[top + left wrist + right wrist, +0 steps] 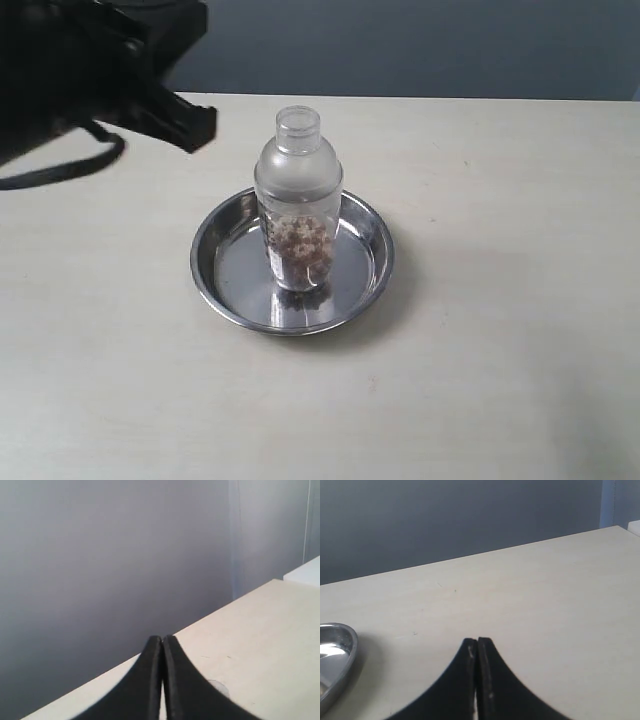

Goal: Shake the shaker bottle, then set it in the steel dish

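You have the bottle (298, 200) standing upright in the dish (208, 270), roughly at the dish's centre, its base on the steel floor and its cap at the top. Brown grains fill the lower part of the bottle, and the frosted dome above them looks empty. The dish sits flat on the pale table (500, 330), near the middle of it. Nothing is touching the bottle. Your left gripper (162, 639) has its two black fingers pressed together with nothing between them; its wrist view shows only the table edge and a grey wall. In the exterior view the left arm (100, 70) hangs dark over the table's far left corner, well apart from the dish, with a black cable (60, 172) looping beneath it. Your right gripper (477, 641) is likewise closed and empty, low over bare table, with the dish's rim (337, 652) just in sight off to one side.
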Controlling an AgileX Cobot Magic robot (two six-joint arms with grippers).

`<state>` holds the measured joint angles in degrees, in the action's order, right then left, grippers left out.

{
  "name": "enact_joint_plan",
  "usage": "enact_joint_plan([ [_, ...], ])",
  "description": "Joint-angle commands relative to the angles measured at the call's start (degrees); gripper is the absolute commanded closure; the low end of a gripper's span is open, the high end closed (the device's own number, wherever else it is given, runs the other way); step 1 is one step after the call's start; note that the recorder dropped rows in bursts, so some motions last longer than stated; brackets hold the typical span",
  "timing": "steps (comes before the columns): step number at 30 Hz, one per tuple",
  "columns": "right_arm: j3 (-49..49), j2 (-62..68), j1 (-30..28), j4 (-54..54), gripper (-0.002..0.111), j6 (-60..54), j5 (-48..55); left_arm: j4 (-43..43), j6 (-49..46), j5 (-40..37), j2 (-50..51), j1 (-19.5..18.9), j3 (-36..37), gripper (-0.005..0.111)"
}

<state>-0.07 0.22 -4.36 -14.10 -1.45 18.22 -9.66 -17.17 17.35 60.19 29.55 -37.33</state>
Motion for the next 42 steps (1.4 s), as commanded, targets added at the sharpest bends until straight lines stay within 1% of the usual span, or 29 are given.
enact_joint_plan([
  [1,0.1,-0.2,-0.2,0.1,0.109,0.0,-0.5,-0.8,-5.5,-13.5,-14.1,0.1,0.3,0.106],
  [2,0.1,-0.2,-0.2,0.1,0.109,0.0,-0.5,-0.8,-7.1,-18.0,-19.8,0.1,0.3,0.106],
  [4,0.1,-0.2,-0.2,0.1,0.109,0.0,-0.5,-1.9,-6.8,-21.6,-25.1,0.1,0.3,0.106],
  [6,0.1,-0.2,-0.2,0.1,0.109,0.0,-0.5,-1.8,-6.9,-21.9,-30.8,0.1,0.3,0.106],
  [8,0.1,-0.2,-0.2,0.1,0.109,0.0,-0.5,-0.5,-7.1,-21.7,-33.7,0.1,0.3,0.106],
  [11,0.1,-0.2,-0.2,0.1,0.109,0.0,-0.5,6.9,-7.2,-21.6,-37.2,0.1,0.3,0.106],
  [14,0.1,-0.2,-0.2,0.1,0.109,0.0,-0.5,3.8,-5.6,-23.5,-38.5,0.0,0.3,0.106],
  [15,0.1,-0.2,-0.2,0.1,0.109,0.0,-0.5,4.2,-4.1,-27.9,-39.0,-1.0,0.3,0.106],
  [16,0.1,-0.2,-0.2,0.1,0.109,0.0,-0.5,5.5,1.6,-34.9,-39.8,-3.6,0.4,0.106],
  [17,0.1,-0.2,-0.2,0.1,0.109,0.0,-0.5,8.4,11.8,-41.0,-41.5,-7.4,1.5,0.106],
  [18,0.1,-0.2,-0.2,0.1,0.109,0.0,-0.5,11.8,21.2,-44.8,-43.6,-11.6,3.1,0.106],
  [19,0.1,-0.2,-0.2,0.1,0.109,0.0,-0.5,13.3,25.3,-47.0,-46.7,-15.5,5.1,0.106],
  [22,0.1,-0.2,-0.2,0.1,0.109,0.0,-0.5,11.2,22.6,-47.8,-53.6,-22.9,9.2,0.106],
  [25,0.1,-0.2,-0.2,0.1,0.109,0.0,-0.5,5.5,17.9,-46.4,-58.7,-28.8,13.4,0.106],
  [27,0.1,-0.2,-0.2,0.1,0.109,0.0,-0.5,2.5,15.7,-45.1,-60.2,-31.8,16.2,0.106],
  [30,0.1,-0.2,-0.2,0.1,0.109,0.0,-0.5,1.6,15.4,-44.1,-60.2,-34.8,20.3,0.106],
  [32,0.1,-0.2,-0.2,0.1,0.109,0.0,-0.5,1.1,15.4,-44.1,-60.2,-35.8,22.4,0.106],
  [37,0.1,-0.2,-0.2,0.1,0.109,0.0,-0.5,0.6,15.4,-44.3,-60.2,-35.6,25.2,0.106],
  [42,0.1,-0.2,-0.2,0.1,0.109,0.0,-0.5,0.3,16.0,-40.1,-60.2,-35.6,30.0,0.106],
])
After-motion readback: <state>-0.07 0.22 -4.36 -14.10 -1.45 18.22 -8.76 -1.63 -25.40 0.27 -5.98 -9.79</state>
